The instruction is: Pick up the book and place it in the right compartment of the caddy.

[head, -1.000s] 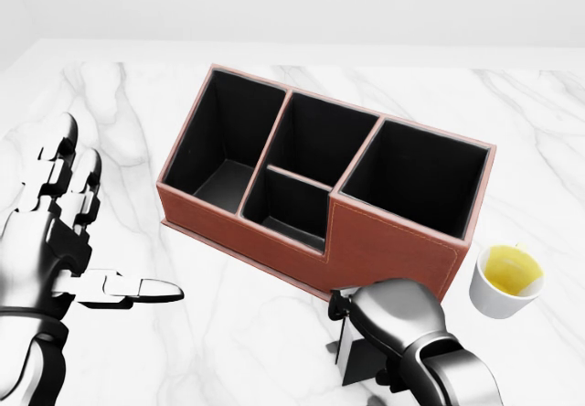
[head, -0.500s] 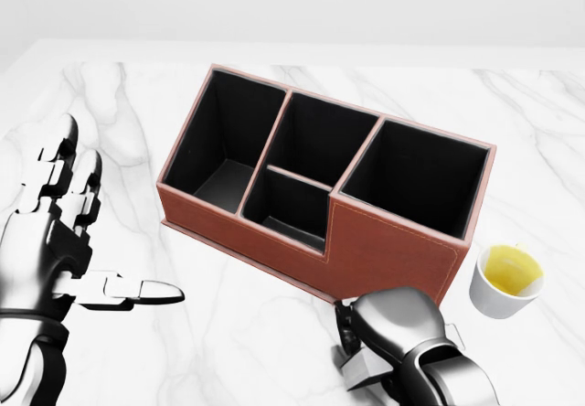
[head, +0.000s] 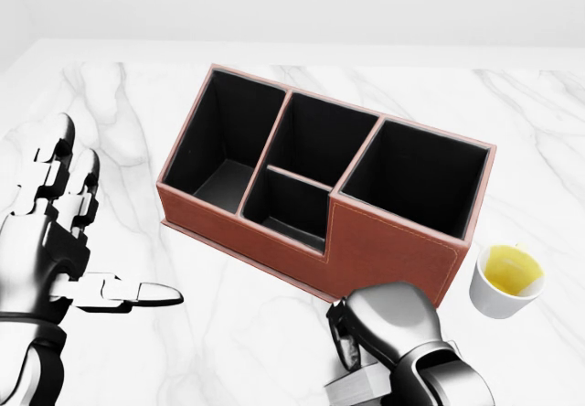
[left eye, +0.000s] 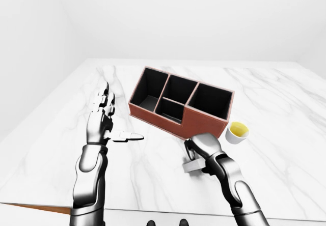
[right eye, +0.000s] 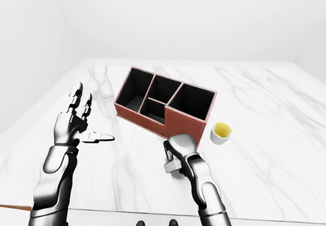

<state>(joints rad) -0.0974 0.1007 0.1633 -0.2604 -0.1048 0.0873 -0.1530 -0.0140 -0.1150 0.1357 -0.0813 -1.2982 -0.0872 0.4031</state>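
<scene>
Left-eye view: one brown leather caddy (left eye: pixel 182 107) with four black compartments on the white marble table (left eye: pixel 285 134), one white cup of yellow liquid (left eye: pixel 237 132) beside it. Right hand (left eye: pixel 205 147) clenches the small grey book (left eye: pixel 192 166) below the caddy.

Head view: left hand (head: pixel 57 241) splayed, empty.

A white marble table (head: pixel 137 122) with grey veins fills the head view. A small white cup (head: pixel 505 281) stands upright on it at about four o'clock in that view, holding what looks like a yellow liquid. Plain pale walls (left eye: pixel 204 17) rise behind the table.
</scene>
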